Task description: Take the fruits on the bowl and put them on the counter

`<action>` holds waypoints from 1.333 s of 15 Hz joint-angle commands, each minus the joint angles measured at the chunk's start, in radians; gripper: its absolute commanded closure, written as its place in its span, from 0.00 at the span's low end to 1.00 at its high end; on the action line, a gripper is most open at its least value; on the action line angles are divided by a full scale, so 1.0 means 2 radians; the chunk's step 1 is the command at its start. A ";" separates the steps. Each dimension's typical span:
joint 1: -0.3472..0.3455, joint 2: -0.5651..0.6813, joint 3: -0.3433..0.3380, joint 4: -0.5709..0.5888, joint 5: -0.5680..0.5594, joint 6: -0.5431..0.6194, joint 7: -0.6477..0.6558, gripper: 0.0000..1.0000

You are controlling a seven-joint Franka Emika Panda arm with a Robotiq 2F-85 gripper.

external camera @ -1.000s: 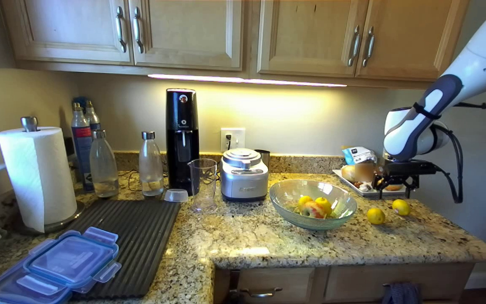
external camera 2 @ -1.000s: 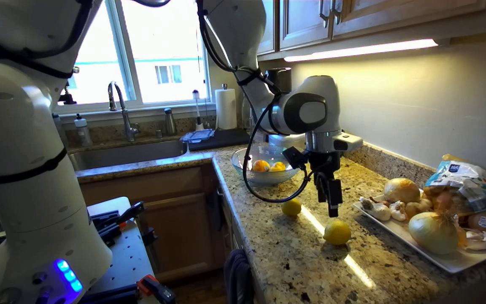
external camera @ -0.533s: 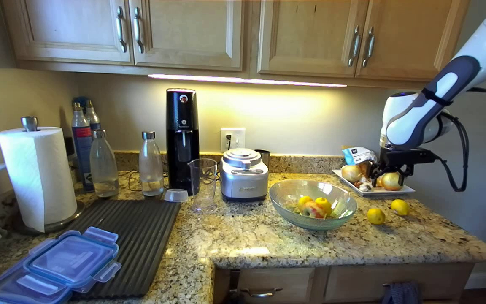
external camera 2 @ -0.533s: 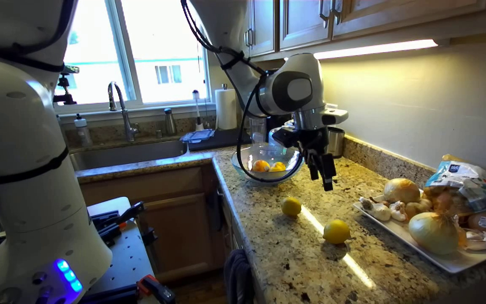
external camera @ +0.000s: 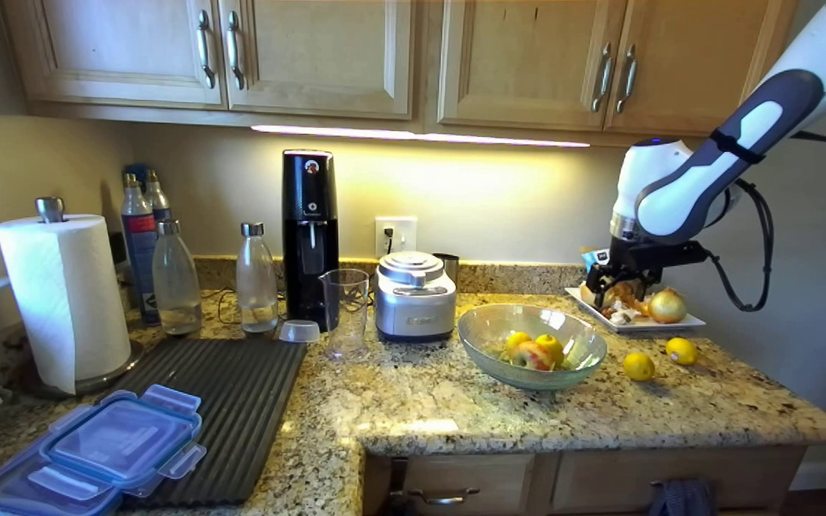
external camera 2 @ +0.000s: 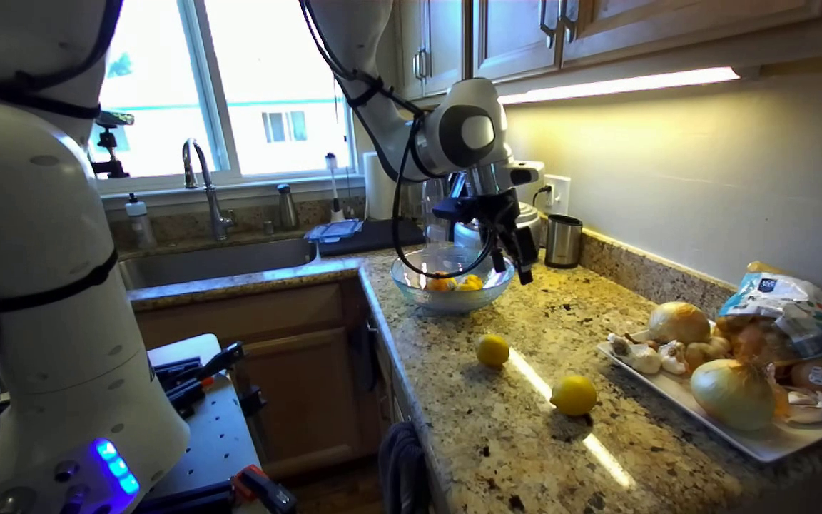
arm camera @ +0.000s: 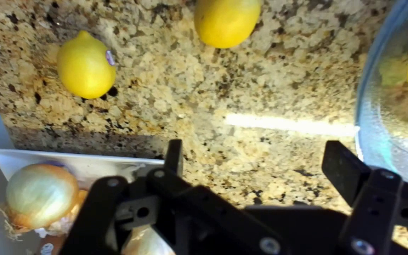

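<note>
Broadly, the granite bench (external camera: 470,408) carries a white plate (arm camera: 94,161) and the glass bowl (external camera: 528,380), mouth up. Above the bench hangs the hand (arm camera: 257,163), its jaws spread wide and holding nothing. An apple (external camera: 531,356) shares the bowl with yellow fruits (external camera: 549,345) whose long axes, half hidden, I can't fairly judge. On the bench, apart, lie a lemon (arm camera: 227,23) near the bowl, cropped in the wrist view, and a stickered lemon (arm camera: 86,67), its nub pointing away from the plate, its long axis roughly square to the plate's edge.

The bent arm (external camera: 753,122) holds its gripper (arm camera: 256,161) pointing downward, jaws spread wide.
</note>
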 commanded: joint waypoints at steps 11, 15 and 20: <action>-0.007 -0.015 0.118 0.006 0.025 -0.019 -0.160 0.00; -0.029 0.006 0.149 0.020 0.032 -0.025 -0.274 0.00; -0.062 0.042 0.170 0.045 0.016 -0.024 -0.421 0.00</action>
